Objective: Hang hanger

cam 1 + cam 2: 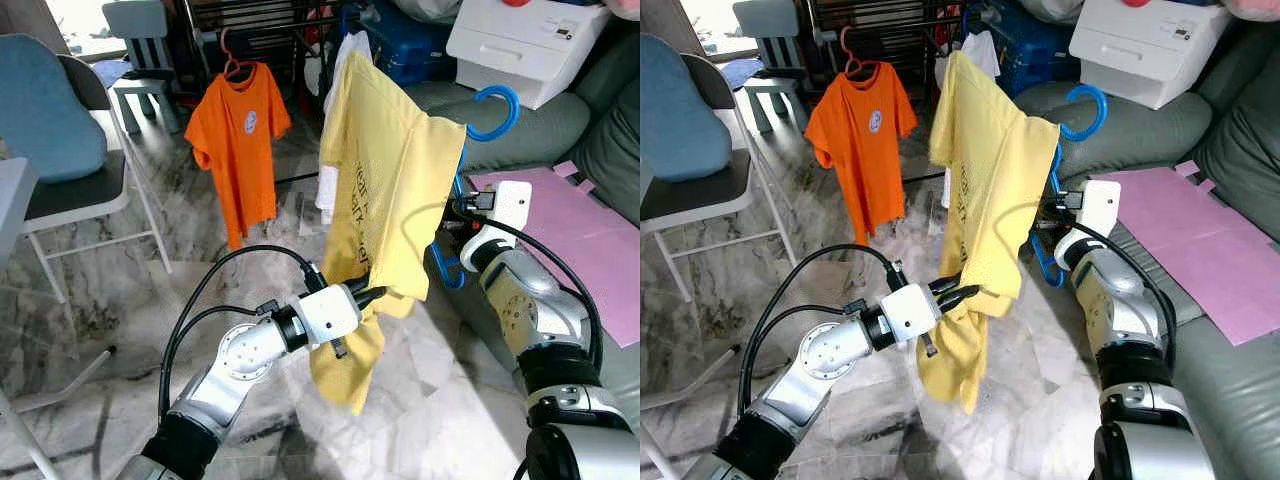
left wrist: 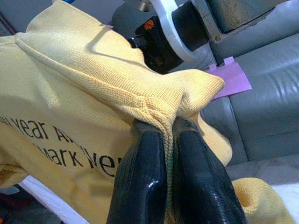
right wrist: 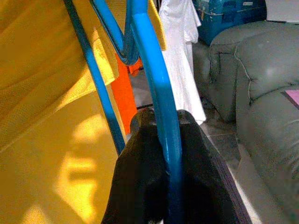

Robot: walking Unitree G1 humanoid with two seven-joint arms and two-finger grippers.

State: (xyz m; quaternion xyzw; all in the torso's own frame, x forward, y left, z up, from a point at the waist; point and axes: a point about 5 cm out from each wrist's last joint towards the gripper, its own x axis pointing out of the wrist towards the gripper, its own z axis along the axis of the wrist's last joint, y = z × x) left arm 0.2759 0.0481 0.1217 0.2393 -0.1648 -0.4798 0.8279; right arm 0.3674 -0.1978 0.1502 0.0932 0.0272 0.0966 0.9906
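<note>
Nearest me, my left gripper (image 1: 372, 292) is pinched tight on a fold of the yellow shirt (image 1: 385, 190), low on its near edge. My right gripper (image 3: 161, 140) is clamped on the blue hanger (image 1: 492, 112), which carries the shirt mid-scene, its hook up on the right beside the grey sofa (image 1: 520, 140). Farther off to the left, an orange shirt (image 1: 238, 135) hangs on the dark rack (image 1: 250, 20); I think a white garment (image 3: 182, 65) hangs there too, though it is mostly hidden. My worry is that the left pinch drags the shirt off the hanger as I reach for the rack, or that the hook misses the rail because the cloth blocks my sight.
</note>
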